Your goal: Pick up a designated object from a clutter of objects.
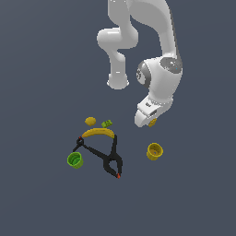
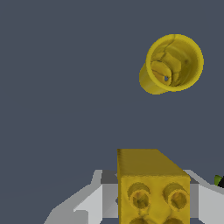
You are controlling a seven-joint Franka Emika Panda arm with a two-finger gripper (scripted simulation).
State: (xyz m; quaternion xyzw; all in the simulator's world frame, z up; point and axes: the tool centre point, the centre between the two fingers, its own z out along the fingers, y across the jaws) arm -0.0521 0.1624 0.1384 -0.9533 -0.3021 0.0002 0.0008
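The designated object, a small yellow-orange studded brick (image 2: 151, 186), sits between my grey fingers (image 2: 94, 203), pads against both its sides. My gripper (image 2: 153, 210) is shut on it. In the exterior view the brick (image 1: 152, 122) peeks out under the white hand, where the gripper (image 1: 150, 123) is mostly hidden. The clutter lies toward the exterior view's left: a banana (image 1: 97, 132), a black clamp with red tips (image 1: 105, 156), a green cup (image 1: 75, 160), a small yellow lump (image 1: 90, 121) and a tiny green block (image 1: 107, 123).
A yellow cup (image 1: 154, 151) stands upright just below the hand in the exterior view; its open mouth faces the wrist camera (image 2: 173, 63). The arm's base (image 1: 118, 82) stands behind the scene on the dark grey floor.
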